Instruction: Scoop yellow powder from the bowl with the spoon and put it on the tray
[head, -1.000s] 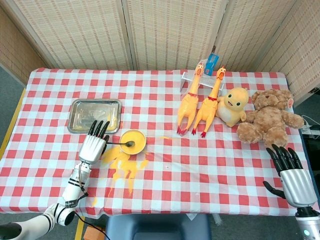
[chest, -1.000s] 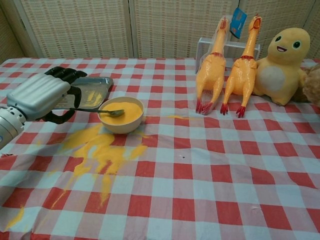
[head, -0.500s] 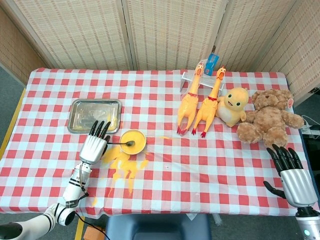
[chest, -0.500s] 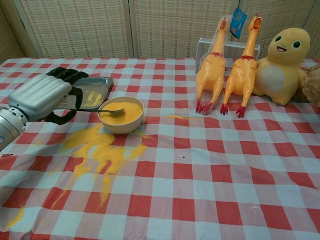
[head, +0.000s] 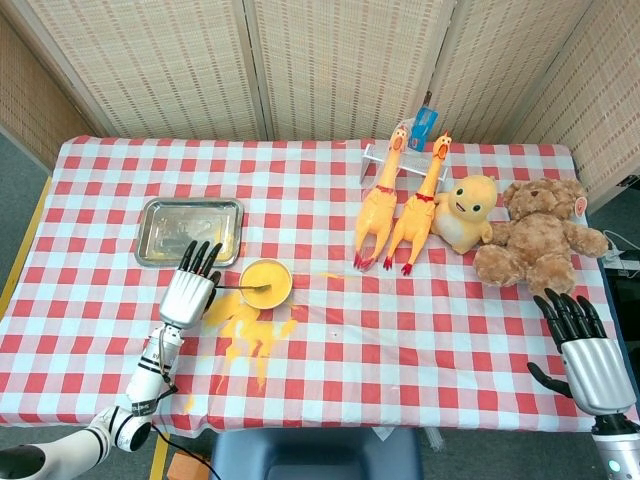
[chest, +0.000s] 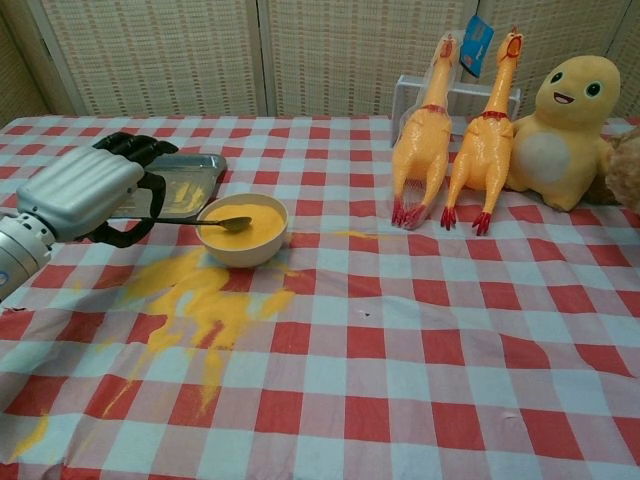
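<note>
The black fingers (chest: 128, 150) of the silver left hand (chest: 82, 193) are curled around the thin handle of a slim metal spoon (chest: 200, 222), which is held clamped roughly level. The spoon's long axis runs away from the hand toward the robot's right, and its small oval bowl is poised over the middle of the round cream bowl (chest: 243, 248), above the yellow powder (chest: 255, 221) that fills it. Whether the spoon tip touches the powder cannot be told.

The shallow rectangular steel tray (head: 190, 231) lies just behind the left hand, on the far side from the robot, and beside the bowl; a yellow dusting is seen in one corner. For the coming move, the spoon would likely need to be lowered into the powder to scoop some up.

A wide spill of the same fine powder (chest: 196, 300) is spread over the red-and-white checked cloth of the table (chest: 420, 360), in front of the bowl.

The right hand (head: 585, 352) is held well apart at the table's near right edge, its dark fingers spread and nothing held.
</note>
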